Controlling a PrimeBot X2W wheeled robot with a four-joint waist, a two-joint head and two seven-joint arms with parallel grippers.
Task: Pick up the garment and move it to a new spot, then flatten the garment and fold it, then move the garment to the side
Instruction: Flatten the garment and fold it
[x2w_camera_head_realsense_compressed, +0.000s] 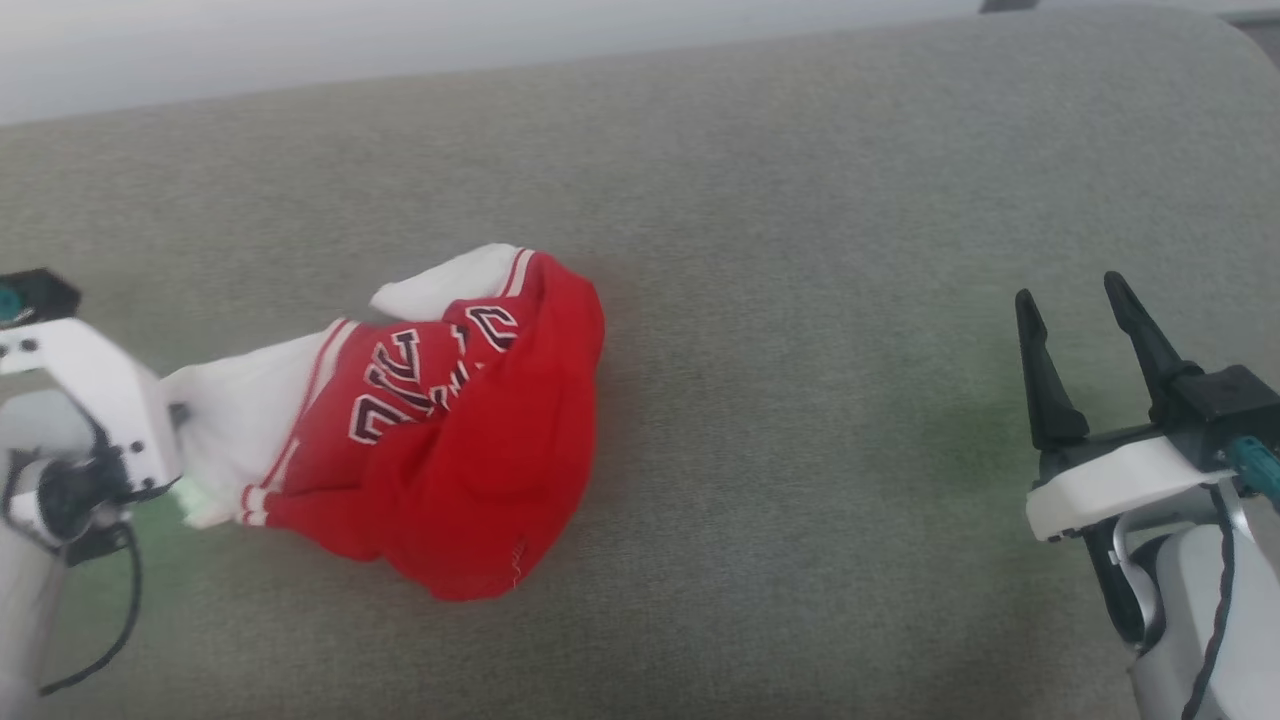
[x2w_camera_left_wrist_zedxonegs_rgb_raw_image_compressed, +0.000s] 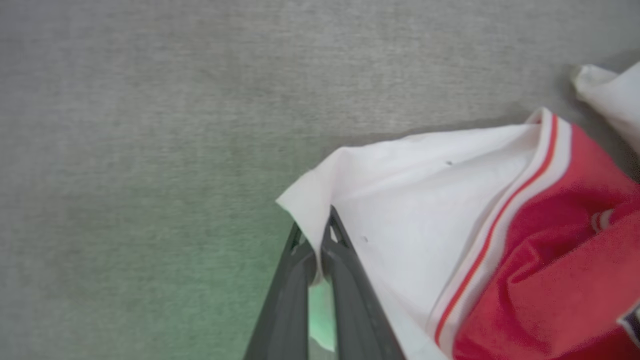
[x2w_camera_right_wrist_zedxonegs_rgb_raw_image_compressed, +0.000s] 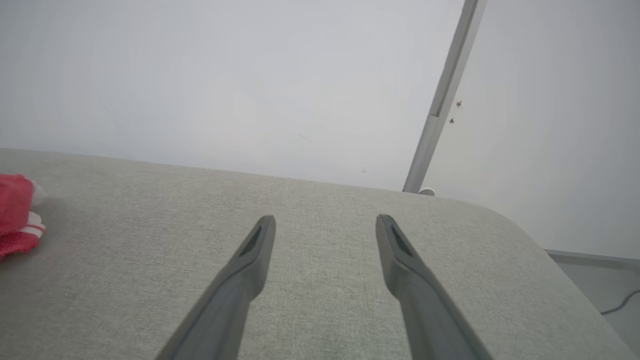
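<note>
Pinching the corner of a white sleeve (x2w_camera_left_wrist_zedxonegs_rgb_raw_image_compressed: 425, 190), the left gripper (x2w_camera_left_wrist_zedxonegs_rgb_raw_image_compressed: 317, 235) has its jaws pressed together on the cloth, a fold of it caught between the two dark tips. That is about as far as the job goes, by my reckoning: the garment (x2w_camera_head_realsense_compressed: 450, 440) lies in a crumpled red heap on the grey cushion (x2w_camera_head_realsense_compressed: 800, 200), left of the middle, its lettering creased and the second sleeve poking out at the far side. Most of it rests on the cushion, so I would say the pick-up is only at the grip. Carrying it to a new spot, spreading it flat, folding it and putting it aside are all left to do.

The left arm comes in from the left edge, its white wrist low beside the cushion and its fingers pointing right, into the sleeve, which stretches out from the heap toward them. The right gripper (x2w_camera_head_realsense_compressed: 1070, 290) stands at the lower right, well apart from the garment, fingers pointing away from the robot, jaws spread wide with nothing between them.
</note>
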